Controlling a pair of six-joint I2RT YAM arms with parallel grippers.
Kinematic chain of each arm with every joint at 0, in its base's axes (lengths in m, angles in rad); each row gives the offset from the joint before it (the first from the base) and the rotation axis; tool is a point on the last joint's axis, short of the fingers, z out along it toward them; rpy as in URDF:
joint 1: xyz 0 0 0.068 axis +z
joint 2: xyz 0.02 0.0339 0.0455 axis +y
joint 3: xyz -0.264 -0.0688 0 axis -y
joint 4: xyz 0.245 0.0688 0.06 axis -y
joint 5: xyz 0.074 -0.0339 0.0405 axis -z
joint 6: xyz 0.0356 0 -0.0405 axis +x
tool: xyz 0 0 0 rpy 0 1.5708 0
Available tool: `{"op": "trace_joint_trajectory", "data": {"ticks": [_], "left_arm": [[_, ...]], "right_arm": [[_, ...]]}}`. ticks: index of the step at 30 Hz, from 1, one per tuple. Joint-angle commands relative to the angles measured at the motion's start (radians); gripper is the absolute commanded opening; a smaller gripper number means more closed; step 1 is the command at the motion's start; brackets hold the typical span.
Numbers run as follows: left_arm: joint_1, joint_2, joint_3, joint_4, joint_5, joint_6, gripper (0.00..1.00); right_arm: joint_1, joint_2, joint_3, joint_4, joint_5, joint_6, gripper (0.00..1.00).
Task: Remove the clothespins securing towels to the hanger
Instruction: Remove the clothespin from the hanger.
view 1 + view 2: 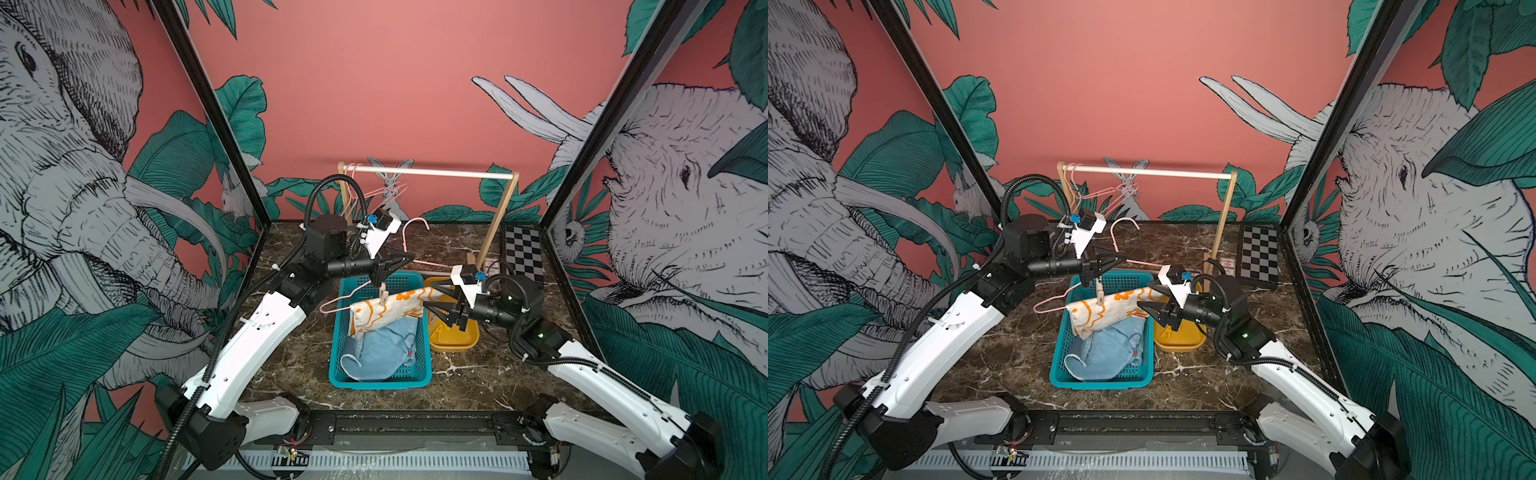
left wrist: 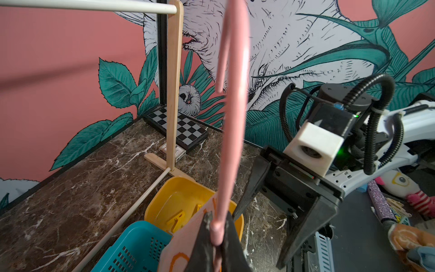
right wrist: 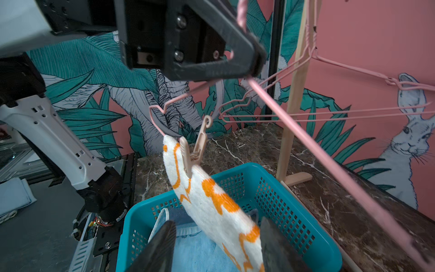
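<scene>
A pink wire hanger (image 1: pixel 332 306) hangs tilted over the teal basket. My left gripper (image 1: pixel 409 259) (image 2: pixel 217 223) is shut on its neck, just below the hook (image 2: pixel 233 117). A cream towel with orange flowers (image 1: pixel 390 311) (image 3: pixel 211 200) is draped on the hanger's bar. One beige clothespin (image 1: pixel 384 296) (image 3: pixel 195 150) pins it near the left end. My right gripper (image 1: pixel 432 297) (image 3: pixel 219 247) is open at the towel's right end, and the cloth's tip lies between its fingers. Yellow clothespins (image 2: pixel 176 219) lie in the yellow tray (image 2: pixel 164 195).
The teal basket (image 1: pixel 338 332) holds light blue towels (image 1: pixel 382 349). The yellow tray (image 1: pixel 455 340) sits to its right. At the back stands a wooden rack (image 1: pixel 428 172) with bare pink hangers (image 1: pixel 357 195) at its left end. A chessboard (image 1: pixel 523 253) lies at the back right.
</scene>
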Motion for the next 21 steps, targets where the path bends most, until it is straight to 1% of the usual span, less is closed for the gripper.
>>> {"op": "trace_joint_trajectory", "data": {"ticks": [1,11,17,21], "left_arm": [[-0.001,0.001,0.036,0.070,0.077,-0.034,0.00],[-0.005,0.017,0.059,0.097,0.137,-0.058,0.00],[-0.014,0.021,0.069,0.089,0.126,-0.058,0.00],[-0.017,0.018,0.073,0.079,0.091,-0.054,0.00]], "right_arm": [[0.028,0.043,0.056,-0.012,-0.043,-0.060,0.58],[0.069,0.156,0.136,0.006,-0.032,-0.081,0.62],[0.085,0.212,0.181,0.014,-0.039,-0.085,0.63],[0.094,0.245,0.211,0.018,-0.055,-0.084,0.63]]}}
